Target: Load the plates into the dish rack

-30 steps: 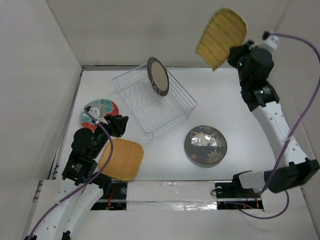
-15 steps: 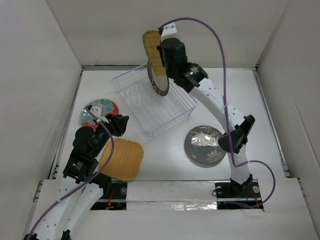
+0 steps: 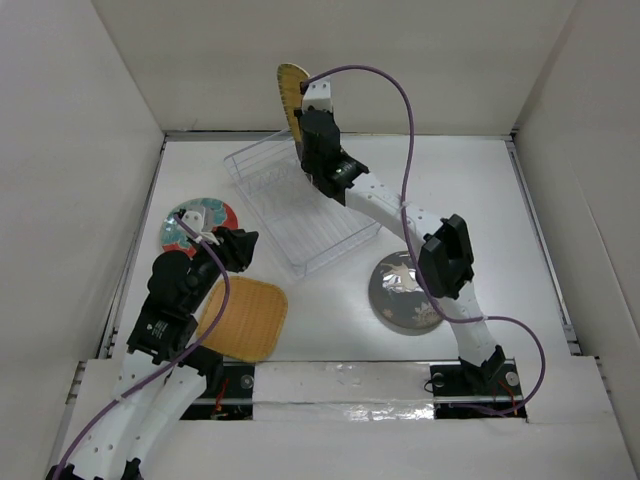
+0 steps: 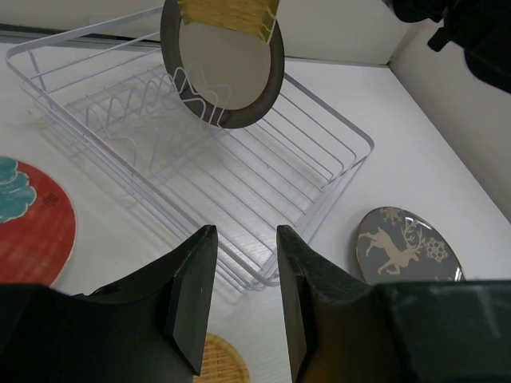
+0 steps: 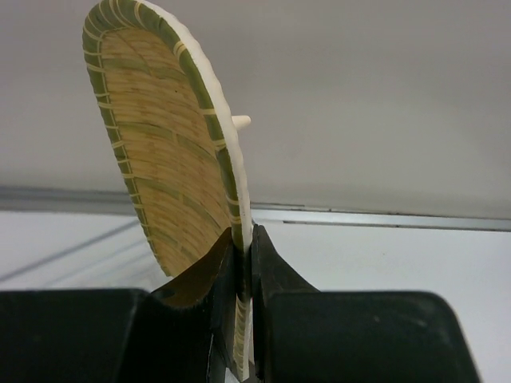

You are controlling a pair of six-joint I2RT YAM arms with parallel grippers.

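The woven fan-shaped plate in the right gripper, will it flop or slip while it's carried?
Probably stiff: the woven fan-shaped plate stands upright from the right gripper without sagging, held only at its side edge. Likely light, being thin woven material. The textured weave should grip well, though a pinch at one edge might let it pivot.
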